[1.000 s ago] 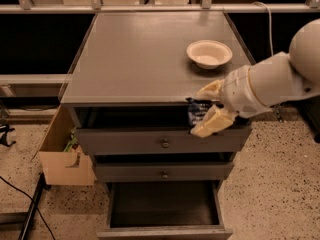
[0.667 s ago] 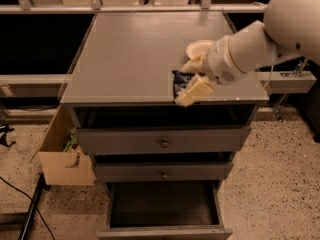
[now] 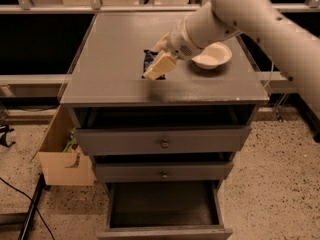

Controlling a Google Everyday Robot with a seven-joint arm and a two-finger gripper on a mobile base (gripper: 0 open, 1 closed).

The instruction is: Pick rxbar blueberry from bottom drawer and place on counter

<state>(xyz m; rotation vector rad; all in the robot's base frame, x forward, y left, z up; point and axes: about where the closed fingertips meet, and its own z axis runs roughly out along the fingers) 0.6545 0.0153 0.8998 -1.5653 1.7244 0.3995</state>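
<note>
My gripper [image 3: 158,58] is over the middle of the counter [image 3: 110,59], shut on the rxbar blueberry [image 3: 149,59], a dark blue-black bar between its cream fingers [image 3: 161,65]. The bar is held well above the counter surface. The bottom drawer [image 3: 165,204] stands pulled open below, its dark inside showing nothing. The arm reaches in from the upper right.
A cream round bowl [image 3: 213,55] sits on the counter just right of the gripper. Two upper drawers with round knobs [image 3: 164,144] are shut. An open cardboard box [image 3: 62,156] stands on the floor left of the cabinet. A black cable [image 3: 20,194] lies at lower left.
The gripper has moved the bar up from the cabinet's front edge and left onto the middle of the counter, passing in front of the bowl.
</note>
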